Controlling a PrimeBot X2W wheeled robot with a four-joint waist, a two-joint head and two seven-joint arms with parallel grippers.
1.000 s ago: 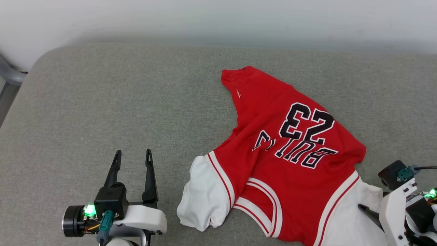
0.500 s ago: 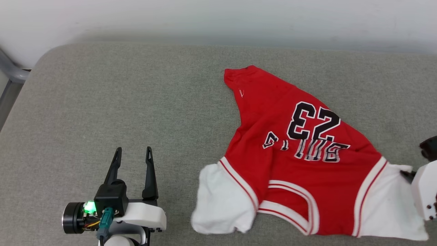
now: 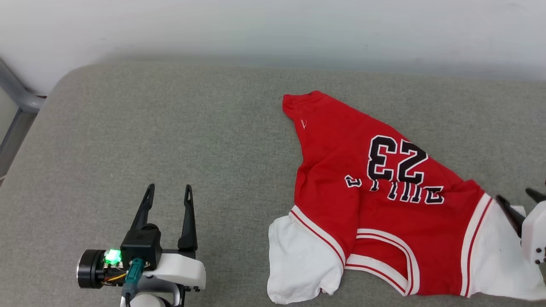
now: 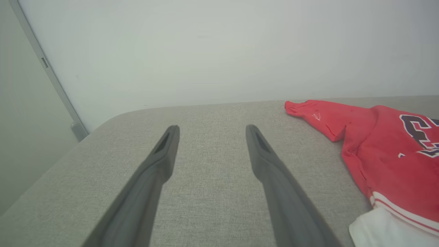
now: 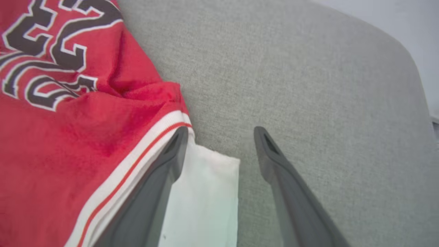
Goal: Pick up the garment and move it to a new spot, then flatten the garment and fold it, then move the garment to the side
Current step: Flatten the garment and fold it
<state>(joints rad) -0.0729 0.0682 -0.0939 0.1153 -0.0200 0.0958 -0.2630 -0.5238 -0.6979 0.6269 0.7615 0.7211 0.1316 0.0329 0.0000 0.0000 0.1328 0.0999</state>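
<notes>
Near edge, head view: left gripper (image 3: 169, 188) sits low left over bare grey cushion (image 3: 170, 128), well apart from the garment (image 3: 384, 204). Its wrist body is cut off by the bottom edge. The garment lies on the cushion's right half, collar end toward the robot and the printed side up.

Hard to see:
- The white sleeve on the robot's right runs off the lower right corner, so its end is out of frame.
- The other white sleeve is bunched and curled under at its near edge.
- A crease crosses the lettering below the 23. Only fragments of the letters read, and they're upside down from the head view.
- Right gripper (image 3: 512, 194) is clipped by the right edge, with only two dark fingers and some white housing in frame.
- Left wrist view cuts the garment (image 4: 384, 144) off at the right and bottom edges.

Grippers:
- Left gripper (image 4: 211, 127): jaws spread wide, nothing between them, only cushion beneath.
- Right gripper (image 5: 221, 129): jaws also spread wide, holding nothing. One finger lies over the striped trim and white sleeve of the garment (image 5: 68, 137), the other over bare cushion. Can't tell if the first finger actually touches the cloth.

Farther back, the red hem corner points toward the pale wall (image 3: 273, 25). A grey metal bar (image 3: 17, 98) stands off the cushion's far left.
</notes>
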